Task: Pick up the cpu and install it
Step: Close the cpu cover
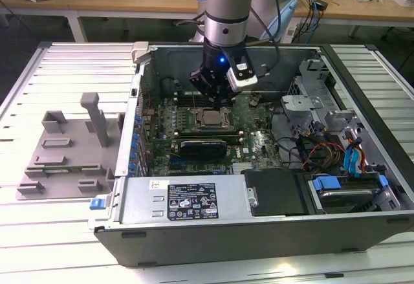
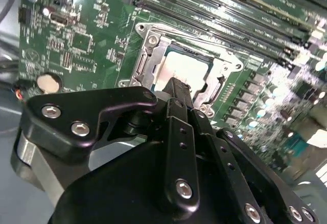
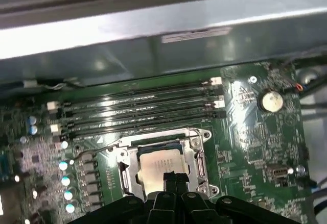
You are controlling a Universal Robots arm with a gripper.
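Gripper (image 3: 172, 177), jaws clenched empty, stands over the cpu (image 1: 212, 118), centre of the exterior view. Light, likely fragile: hold its edges.

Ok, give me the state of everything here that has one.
Silvery-grey square cpu: lying flat inside the socket.
Metal socket frame: surrounds the cpu.
Black gripper: low over the cpu; contact unclear.
Grey metal computer case: side open, green board exposed.
Round silver coin battery: seated in its holder.
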